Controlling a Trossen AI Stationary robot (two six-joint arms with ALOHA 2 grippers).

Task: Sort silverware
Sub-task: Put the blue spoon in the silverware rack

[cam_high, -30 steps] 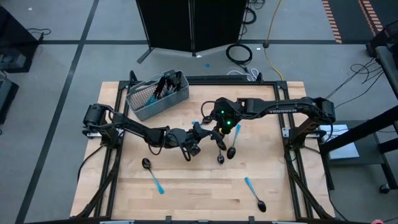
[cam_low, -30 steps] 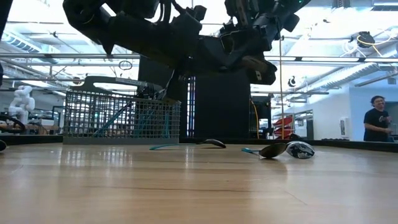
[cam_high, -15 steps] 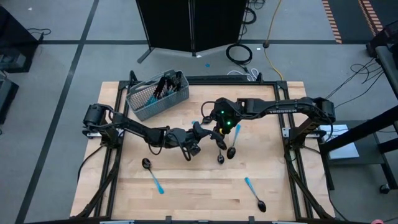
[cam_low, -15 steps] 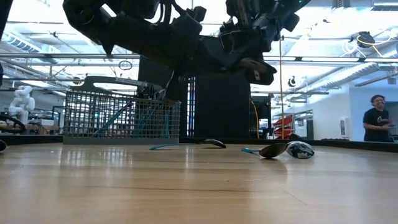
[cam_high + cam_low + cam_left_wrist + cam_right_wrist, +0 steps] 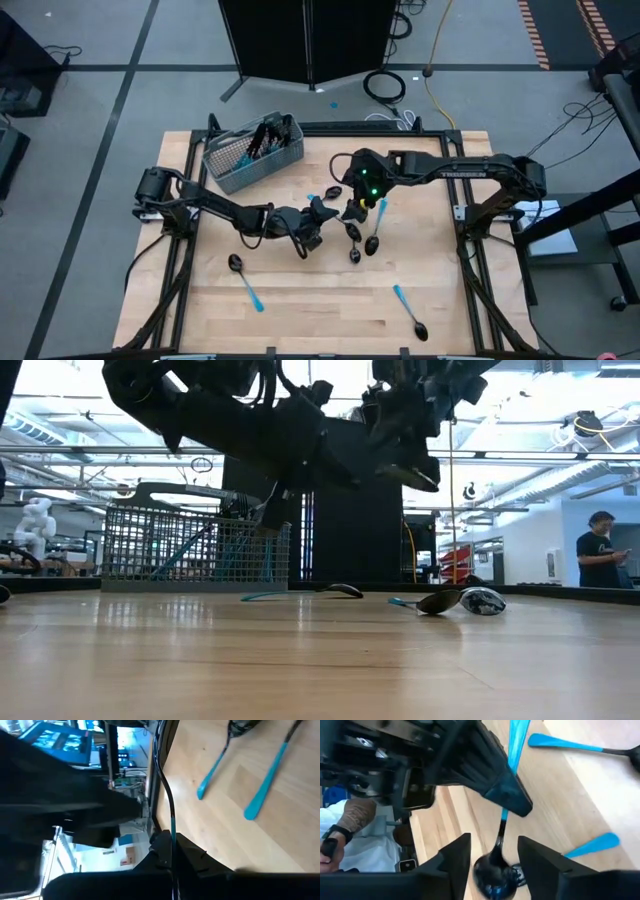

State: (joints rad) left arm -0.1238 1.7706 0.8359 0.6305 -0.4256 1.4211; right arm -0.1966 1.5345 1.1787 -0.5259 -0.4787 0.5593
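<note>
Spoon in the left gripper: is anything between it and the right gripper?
Nothing visible is in the way. The left gripper holds the spoon by its blue handle, and its dark bowl hangs between the right gripper's open fingers.

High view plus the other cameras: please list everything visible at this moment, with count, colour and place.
Light wooden table: one, pale wood, under both arms.
Grey wire-mesh basket: one, table's back-left corner; holds blue-handled silverware, too bunched to count.
Loose dark-headed spoons with light-blue handles: five; front-left, front-right, two together at centre, one just behind them.
Held spoon: one, same colours, above table centre.
Black cabinet: one, behind the table.
Person in dark shirt: one, in the room beyond.
Left tool: shut on the held spoon's handle.
Right tool: open, fingers either side of that spoon's head.
</note>
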